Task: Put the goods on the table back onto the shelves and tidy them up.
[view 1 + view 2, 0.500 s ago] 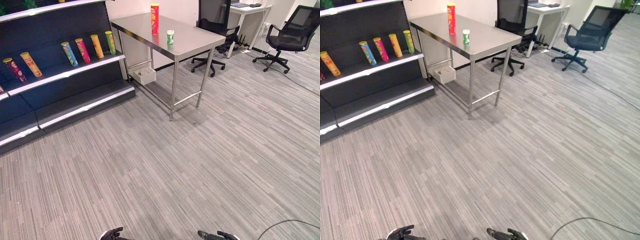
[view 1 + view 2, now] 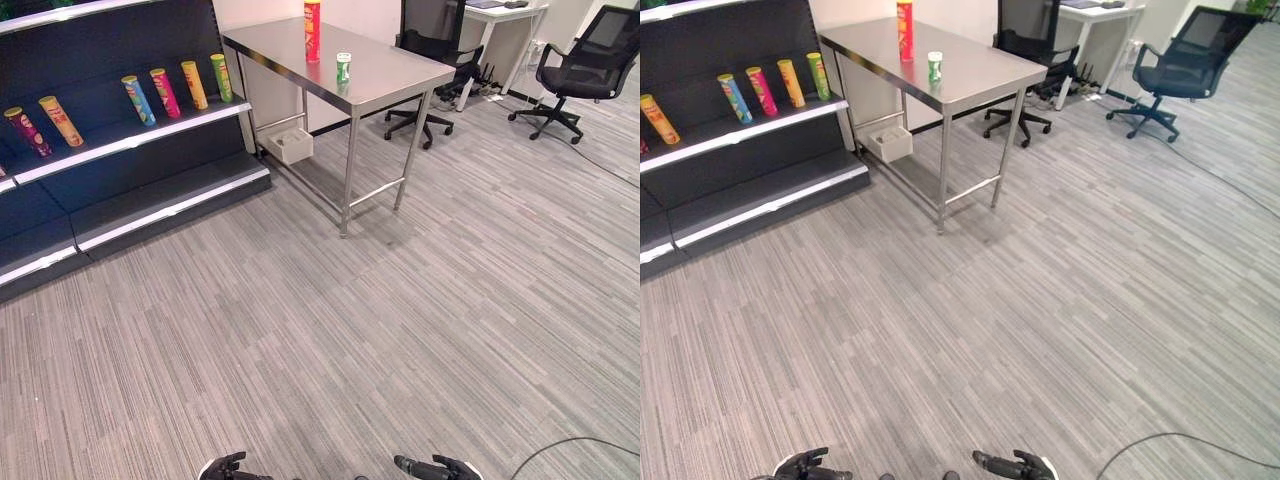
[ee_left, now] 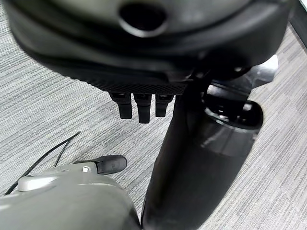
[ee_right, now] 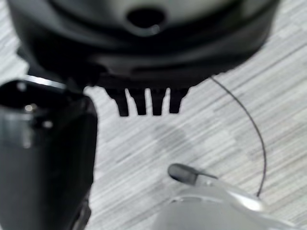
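- Lately, against the head views of half a second ago, the table [image 2: 390, 75] and shelves [image 2: 130, 145] are set slightly differently in frame; the whole picture is shifted, so camera movement is recorded, not movement of goods.
- Goods on table: a tall red canister [image 2: 312, 30] and a small green-and-white tub [image 2: 343, 68], both upright, near each other, untouched.
- Shelf stock: a row of coloured canisters [image 2: 165, 92] is leant on the middle shelf.
- Task standing: nothing is collected yet; the approach is judged to be the step in hand.
- Left hand [image 2: 225, 468]: fingers [image 3: 143, 109] are held straight and relaxed, empty.
- Right hand [image 2: 435, 468]: fingers [image 4: 140, 104] likewise loose, nothing held.
- Relation: both goods are placed well apart from both hands, far ahead across the floor [image 2: 400, 330].
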`<state>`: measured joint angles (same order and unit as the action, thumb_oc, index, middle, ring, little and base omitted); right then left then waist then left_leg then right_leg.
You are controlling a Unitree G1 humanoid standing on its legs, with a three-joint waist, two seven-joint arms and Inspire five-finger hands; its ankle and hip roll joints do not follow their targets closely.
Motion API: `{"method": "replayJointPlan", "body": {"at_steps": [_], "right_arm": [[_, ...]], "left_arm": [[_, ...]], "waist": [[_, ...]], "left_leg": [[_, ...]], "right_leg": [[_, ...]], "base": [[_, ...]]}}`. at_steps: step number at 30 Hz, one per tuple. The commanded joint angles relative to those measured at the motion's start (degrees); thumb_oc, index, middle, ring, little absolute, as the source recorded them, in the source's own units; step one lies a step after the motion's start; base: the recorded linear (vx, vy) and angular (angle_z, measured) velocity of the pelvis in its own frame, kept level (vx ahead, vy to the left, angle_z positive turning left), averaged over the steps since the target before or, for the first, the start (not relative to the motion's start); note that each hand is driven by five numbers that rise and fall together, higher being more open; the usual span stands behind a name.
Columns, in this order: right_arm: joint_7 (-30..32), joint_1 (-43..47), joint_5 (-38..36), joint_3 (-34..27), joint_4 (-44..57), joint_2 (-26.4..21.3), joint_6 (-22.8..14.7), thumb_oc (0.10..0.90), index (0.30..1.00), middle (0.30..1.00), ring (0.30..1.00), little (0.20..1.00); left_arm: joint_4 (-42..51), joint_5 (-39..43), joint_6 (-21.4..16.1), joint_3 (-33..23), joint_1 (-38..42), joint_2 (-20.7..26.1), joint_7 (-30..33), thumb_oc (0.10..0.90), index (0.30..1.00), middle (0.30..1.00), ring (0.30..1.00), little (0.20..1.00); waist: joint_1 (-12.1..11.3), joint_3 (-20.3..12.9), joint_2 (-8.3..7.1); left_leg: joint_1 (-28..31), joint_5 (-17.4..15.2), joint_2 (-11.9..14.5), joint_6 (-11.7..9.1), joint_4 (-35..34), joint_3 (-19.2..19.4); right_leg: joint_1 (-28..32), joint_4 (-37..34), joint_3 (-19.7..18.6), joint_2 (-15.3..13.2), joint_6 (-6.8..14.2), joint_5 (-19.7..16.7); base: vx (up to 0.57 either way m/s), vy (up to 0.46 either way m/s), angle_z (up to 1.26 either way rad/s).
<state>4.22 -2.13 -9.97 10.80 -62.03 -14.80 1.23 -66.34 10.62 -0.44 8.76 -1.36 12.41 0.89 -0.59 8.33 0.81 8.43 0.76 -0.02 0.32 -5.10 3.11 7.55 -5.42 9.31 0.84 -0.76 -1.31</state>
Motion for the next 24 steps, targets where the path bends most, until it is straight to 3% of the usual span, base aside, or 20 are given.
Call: {"method": "replayJointPlan", "body": {"at_steps": [1, 3, 6, 7, 9, 10, 11, 12, 13, 15, 17, 19, 20, 22, 24], "right_arm": [[1.15, 1.84, 0.99, 2.38, 1.61, -3.25, -1.79, 0.800, 0.900, 0.900, 0.900, 0.900], [1.05, 2.21, 1.16, 2.51, 0.95, -3.35, -1.63, 0.800, 0.900, 0.900, 0.900, 0.900], [1.35, 3.36, 0.91, 2.82, 1.20, -3.92, -1.75, 0.800, 0.900, 0.900, 0.900, 0.900], [1.56, 3.42, 0.81, 2.83, 1.50, -4.22, -1.88, 0.800, 0.900, 0.900, 0.900, 0.900], [2.13, 3.97, 0.34, 2.81, 2.38, -5.42, -1.76, 0.800, 0.900, 0.900, 0.900, 0.900], [2.34, 4.34, -0.22, 2.59, 1.87, -5.48, -1.67, 0.800, 0.900, 0.900, 0.900, 0.900], [2.52, 4.57, -0.67, 2.54, 2.10, -5.66, -1.87, 0.800, 0.900, 0.900, 0.900, 0.900], [2.95, 4.97, -0.54, 2.89, 2.33, -5.85, -2.08, 0.800, 0.900, 0.900, 0.900, 0.900], [2.91, 5.31, -0.55, 2.95, 2.36, -5.81, -2.10, 0.800, 0.900, 0.900, 0.900, 0.900], [2.01, 5.82, -0.29, 3.40, 2.38, -5.41, -2.14, 0.800, 0.900, 0.900, 0.900, 0.900], [1.55, 5.51, 0.42, 3.69, 3.08, -5.03, -2.26, 0.800, 0.900, 0.900, 0.900, 0.900], [1.00, 5.47, 1.58, 4.07, 2.91, -4.53, -1.88, 0.800, 0.900, 0.900, 0.900, 0.900], [0.43, 5.45, 2.65, 4.16, 1.76, -3.75, -1.69, 0.800, 0.900, 0.900, 0.900, 0.900], [-0.13, 5.33, 3.66, 4.65, 0.80, -3.15, -1.43, 0.800, 0.900, 0.900, 0.900, 0.900], [-0.17, 6.08, 3.67, 4.63, 0.38, -2.84, -1.15, 0.800, 0.900, 0.900, 0.900, 0.900]], "left_arm": [[-1.95, -1.81, -2.28, 1.37, 3.71, 1.30, 1.51, 0.800, 0.900, 0.900, 0.900, 0.900], [-1.50, -1.19, -2.25, 1.34, 3.95, 1.42, 1.40, 0.800, 0.900, 0.900, 0.900, 0.900], [-0.12, 0.62, -2.48, 1.15, 4.87, 2.16, 1.84, 0.800, 0.900, 0.900, 0.900, 0.900], [0.69, 1.43, -2.53, 1.11, 5.17, 2.20, 1.96, 0.800, 0.900, 0.900, 0.900, 0.900], [1.27, 1.78, -2.40, 2.14, 6.48, 2.03, 2.35, 0.800, 0.900, 0.900, 0.900, 0.900], [1.02, 1.92, -2.41, 2.41, 6.73, 1.59, 2.41, 0.800, 0.900, 0.900, 0.900, 0.900], [0.66, 1.30, -2.44, 2.90, 6.16, 1.14, 2.16, 0.800, 0.900, 0.900, 0.900, 0.900], [0.44, 0.85, -2.49, 2.97, 5.87, 1.22, 2.13, 0.800, 0.900, 0.900, 0.900, 0.900], [0.15, 0.57, -2.49, 2.84, 5.67, 1.31, 2.16, 0.800, 0.900, 0.900, 0.900, 0.900], [-1.44, -0.44, -2.39, 1.72, 4.45, 1.35, 2.02, 0.800, 0.900, 0.900, 0.900, 0.900], [-1.50, -1.07, -2.55, 1.25, 3.57, 1.56, 2.03, 0.800, 0.900, 0.900, 0.900, 0.900], [-1.76, -1.35, -2.49, 0.38, 3.09, 2.24, 2.04, 0.800, 0.900, 0.900, 0.900, 0.900], [-2.10, -1.13, -2.49, -0.39, 2.96, 2.83, 2.02, 0.800, 0.900, 0.900, 0.900, 0.900], [-1.71, -0.69, -2.38, -0.88, 3.05, 3.49, 1.87, 0.800, 0.900, 0.900, 0.900, 0.900], [-1.02, -0.08, -2.16, -0.88, 4.05, 4.14, 1.83, 0.800, 0.900, 0.900, 0.900, 0.900]], "waist": [[-0.14, -1.23, -1.42], [-0.36, -0.74, -1.48], [-0.92, 1.81, -2.52], [-1.26, 3.28, -2.94], [-1.33, 6.91, -3.29], [-1.60, 6.75, -2.98], [-2.98, 5.50, -2.33], [-4.20, 5.12, -1.86], [-4.79, 4.91, -1.93], [-5.56, 3.38, -1.92], [-6.21, 2.03, -2.01], [-7.18, 0.72, -3.32], [-7.84, -0.49, -4.97], [-8.04, -0.94, -5.82], [-7.27, -0.10, -6.03]], "left_leg": [[0.00, -1.53, 3.47, -4.14, 0.10, 0.22], [0.14, -1.09, 3.78, -4.19, 0.10, 0.11], [-5.99, -2.70, 4.11, -4.91, 9.83, -0.45], [-10.03, -2.41, 3.75, -5.50, 16.25, -1.26], [-21.15, 4.02, 3.13, -5.58, 32.09, -4.35], [-23.81, 2.99, 2.66, -4.78, 28.41, -3.11], [-24.37, 6.39, 3.77, -4.88, 13.12, -1.34], [-26.98, 9.61, 4.59, -5.64, 3.56, 0.19], [-28.42, 10.35, 4.80, -6.08, 1.13, 1.17], [-28.23, 9.85, 5.18, -6.08, 0.10, 3.54], [-26.70, 13.01, 5.00, -5.72, 0.10, 3.56], [-24.69, 13.37, 4.03, -4.86, 0.11, 3.81], [-22.68, 11.60, 2.37, -3.25, 0.55, 4.23], [-20.25, 9.55, 0.76, -1.61, 0.72, 4.68], [-18.13, 7.70, -1.10, 0.17, 0.86, 4.32]], "right_leg": [[0.03, 0.42, 0.03, -4.53, 6.54, 0.12], [0.00, 0.42, 0.14, -4.23, 6.32, 0.19], [-0.72, 0.42, 0.76, -3.82, 5.09, 0.36], [-0.54, 0.42, 1.07, -3.67, 4.22, 0.84], [0.25, 0.42, 2.37, -2.94, 2.26, 1.56], [0.68, 0.42, 2.87, -2.66, 2.51, 2.74], [1.74, 0.42, 2.35, -1.94, 3.53, 5.01], [3.56, 0.42, 1.78, -1.76, 3.79, 7.29], [4.59, 0.42, 1.28, -1.74, 3.87, 8.03], [6.34, 0.42, 0.34, -1.63, 4.76, 8.60], [7.49, 0.42, -0.98, -2.17, 5.13, 9.33], [8.91, 0.42, -1.84, -4.07, 6.29, 8.91], [8.60, 3.97, -2.56, -7.17, 8.31, 6.70], [5.76, 11.11, -3.53, -9.44, 9.84, 2.44], [0.71, 21.78, -5.24, -10.84, 10.64, -4.88]], "base": [[0.03, -0.052, 0.00], [0.02, -0.097, 0.00], [-0.06, -0.179, 0.10], [-0.07, -0.210, 0.19], [0.04, -0.213, 0.54], [0.49, 0.010, 0.78], [0.72, 0.147, 0.10], [0.72, 0.166, -0.76], [0.50, 0.123, -0.72], [0.41, 0.145, 0.00], [0.42, 0.200, -0.36], [0.51, 0.267, -0.81], [0.54, 0.297, -0.85], [0.39, 0.280, -0.33], [0.21, 0.259, 0.01]]}}
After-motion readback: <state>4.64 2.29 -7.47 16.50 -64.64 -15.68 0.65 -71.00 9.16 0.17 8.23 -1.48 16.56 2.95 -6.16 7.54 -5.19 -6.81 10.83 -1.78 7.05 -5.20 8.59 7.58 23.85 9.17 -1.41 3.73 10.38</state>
